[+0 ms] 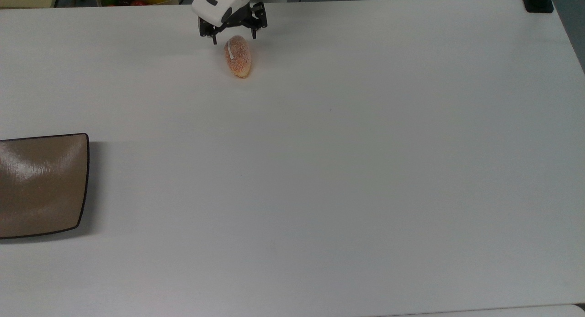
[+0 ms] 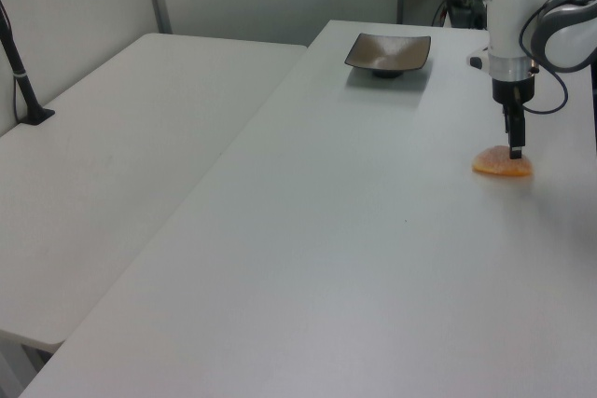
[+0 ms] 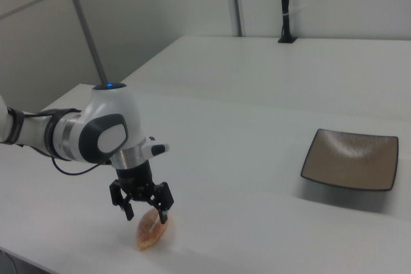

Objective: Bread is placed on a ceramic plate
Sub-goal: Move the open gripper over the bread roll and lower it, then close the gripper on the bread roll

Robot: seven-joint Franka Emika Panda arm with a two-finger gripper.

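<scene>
Two spread fingers of our hand [image 1: 234, 36] straddle one end of the bread [image 1: 238, 57], gripping nothing; the ceramic plate [image 1: 41, 184] sits well apart.

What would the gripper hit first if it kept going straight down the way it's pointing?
Most likely the bread: the gripper points down with open fingers straddling its near end. Past it lies the white table.

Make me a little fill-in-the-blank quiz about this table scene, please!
1. The fingers are spread ____ over one end of the bun.
2. The bun lies on the ____, not yet lifted.
3. The square plate has ____ on it.
4. In the top view, the plate sits at the ____ edge.

Missing words: open; table; nothing; left
</scene>
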